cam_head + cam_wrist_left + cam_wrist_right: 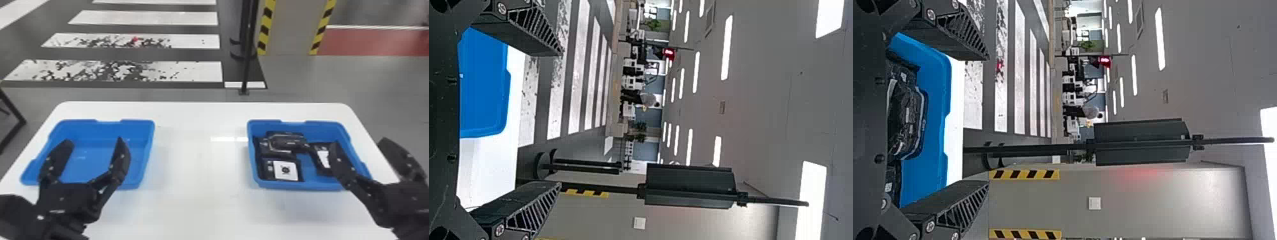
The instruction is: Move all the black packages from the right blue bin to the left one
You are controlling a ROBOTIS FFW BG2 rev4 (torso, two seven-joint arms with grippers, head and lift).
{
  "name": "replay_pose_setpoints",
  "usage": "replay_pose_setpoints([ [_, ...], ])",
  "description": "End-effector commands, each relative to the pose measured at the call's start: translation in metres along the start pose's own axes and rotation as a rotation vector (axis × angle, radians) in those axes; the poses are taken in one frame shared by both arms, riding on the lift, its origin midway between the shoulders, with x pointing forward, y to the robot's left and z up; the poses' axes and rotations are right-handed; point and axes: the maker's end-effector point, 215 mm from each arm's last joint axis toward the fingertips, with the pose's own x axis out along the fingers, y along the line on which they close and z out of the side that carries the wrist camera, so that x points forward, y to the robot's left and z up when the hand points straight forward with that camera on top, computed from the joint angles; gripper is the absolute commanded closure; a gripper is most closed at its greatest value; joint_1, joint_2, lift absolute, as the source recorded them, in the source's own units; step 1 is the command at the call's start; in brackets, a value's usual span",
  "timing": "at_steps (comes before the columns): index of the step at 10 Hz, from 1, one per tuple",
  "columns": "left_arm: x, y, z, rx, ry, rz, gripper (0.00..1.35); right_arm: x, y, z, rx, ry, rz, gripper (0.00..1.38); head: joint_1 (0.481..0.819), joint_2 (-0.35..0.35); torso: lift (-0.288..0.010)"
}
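Lying outside the right gripper's (pixel 358 143) jaws are black packages (pixel 285 170).

Wht label (pixel 285 170) on blk pkg (pixel 269 175); no txt legible.

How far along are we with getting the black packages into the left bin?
Nothing looks transferred yet: the left blue bin shows only its bare inside. Nothing is in hand; the left gripper and right gripper both have open jaws with nothing between them. Still to move are the black packages in the right blue bin; they overlap, so I can't give a sure count.
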Motion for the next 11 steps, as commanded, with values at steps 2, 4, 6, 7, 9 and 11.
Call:
replay_pose_setpoints([
  [2,0.000,-0.001,0.000,-0.002,-0.002,-0.001,0.11,0.001,0.000,0.000,0.007,-0.001,0.000,0.15,0.695,-0.014,-0.140],
  [4,0.000,-0.001,0.001,-0.001,-0.007,-0.002,0.11,0.000,0.000,-0.002,0.008,0.002,0.001,0.15,0.695,-0.015,-0.140],
  [6,0.000,-0.001,0.002,0.001,-0.010,-0.002,0.11,0.000,0.000,-0.001,0.007,-0.001,0.001,0.15,0.695,-0.016,-0.140],
  [7,0.000,-0.002,0.002,-0.002,-0.012,-0.003,0.11,0.000,0.000,-0.001,0.009,-0.001,0.001,0.15,0.695,-0.016,-0.140],
  [9,-0.001,-0.001,0.005,-0.006,-0.022,-0.003,0.11,0.010,-0.001,-0.010,0.037,0.034,0.002,0.15,0.695,-0.016,-0.140],
  [11,0.001,-0.006,0.005,-0.011,-0.023,-0.012,0.11,0.031,0.001,-0.030,0.047,0.122,0.028,0.15,0.695,-0.016,-0.140],
])
